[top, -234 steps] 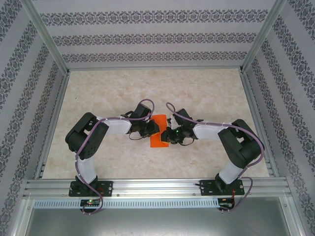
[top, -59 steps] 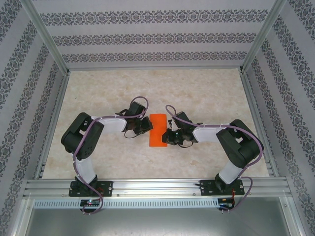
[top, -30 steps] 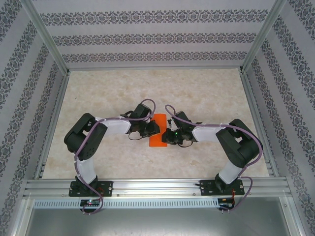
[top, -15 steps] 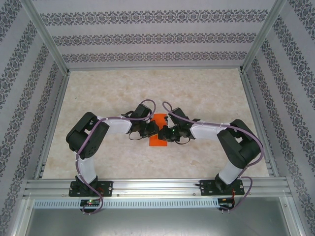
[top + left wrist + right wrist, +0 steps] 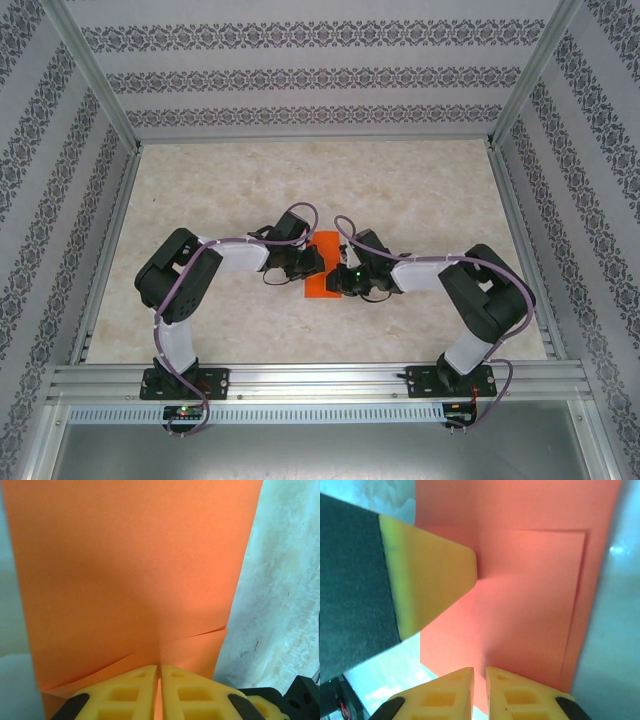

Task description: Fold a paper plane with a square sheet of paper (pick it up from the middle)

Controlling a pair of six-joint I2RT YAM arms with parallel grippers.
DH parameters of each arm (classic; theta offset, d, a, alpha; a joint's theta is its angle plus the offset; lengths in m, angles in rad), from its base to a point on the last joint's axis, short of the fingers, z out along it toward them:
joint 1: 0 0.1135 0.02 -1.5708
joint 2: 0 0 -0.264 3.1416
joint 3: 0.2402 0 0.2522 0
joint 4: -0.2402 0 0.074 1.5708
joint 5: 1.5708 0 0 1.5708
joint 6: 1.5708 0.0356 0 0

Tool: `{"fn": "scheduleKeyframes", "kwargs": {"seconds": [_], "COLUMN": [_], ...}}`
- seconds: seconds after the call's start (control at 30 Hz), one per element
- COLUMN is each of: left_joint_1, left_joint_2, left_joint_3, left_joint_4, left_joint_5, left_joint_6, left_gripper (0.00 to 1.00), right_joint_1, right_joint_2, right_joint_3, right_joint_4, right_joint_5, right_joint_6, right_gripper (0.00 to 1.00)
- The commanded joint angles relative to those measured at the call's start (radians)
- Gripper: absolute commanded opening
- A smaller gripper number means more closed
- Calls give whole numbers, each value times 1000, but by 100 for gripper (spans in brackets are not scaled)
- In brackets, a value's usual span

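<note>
The square sheet of paper (image 5: pixel 320 290) is bright orange and lies folded into a narrow strip mid-table, between the two grippers. In the left wrist view the paper (image 5: pixel 135 570) shows layered edges near the fingers. My left gripper (image 5: pixel 312 262) (image 5: pixel 160 667) is nearly shut over the middle of the strip, with orange showing in the slit between the yellow fingers. My right gripper (image 5: pixel 338 278) (image 5: pixel 480 670) is nearly shut over the paper (image 5: pixel 530 595) near its front end, with only a thin gap between the jaws. A folded flap lies on top there. One of the left gripper's fingers (image 5: pixel 430 575) rests on the sheet opposite.
The marble-patterned table (image 5: pixel 420 190) stretches bare beyond and beside the arms. Patterned walls and aluminium frame posts (image 5: pixel 100 90) enclose it. A metal rail (image 5: pixel 320 378) runs along the near edge, where the arm bases are bolted.
The right gripper swung left over the paper half a second ago and has drawn back slightly to the right. The left gripper has stayed over the middle of the paper.
</note>
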Motion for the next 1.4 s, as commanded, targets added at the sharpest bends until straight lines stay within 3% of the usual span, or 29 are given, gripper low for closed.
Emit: {"fn": "scheduleKeyframes", "kwargs": {"seconds": [0.0,0.23,0.47,0.53,0.7,1.37], "left_joint_1": [4,4,-2,-1,-1,8], "left_joint_2": [28,23,-24,-48,-82,-40], "left_joint_3": [7,8,50,64,90,73], "left_joint_4": [-68,-70,-75,-80,-108,-177], "left_joint_5": [-85,-84,-46,-45,-53,-125], "left_joint_6": [18,21,67,64,69,107], "left_gripper": [12,13,17,18,19,17], "right_joint_1": [-12,-43,-71,-76,-88,-86], "right_joint_2": [-23,-119,-281,-264,-146,17], "right_joint_3": [-81,-130,-68,-28,30,118], "right_joint_4": [-87,-140,-162,-186,-147,-73], "right_joint_5": [-13,-4,128,146,115,76], "right_joint_6": [21,20,51,18,2,-3], "right_gripper": [16,17,23,30,37,41]}}
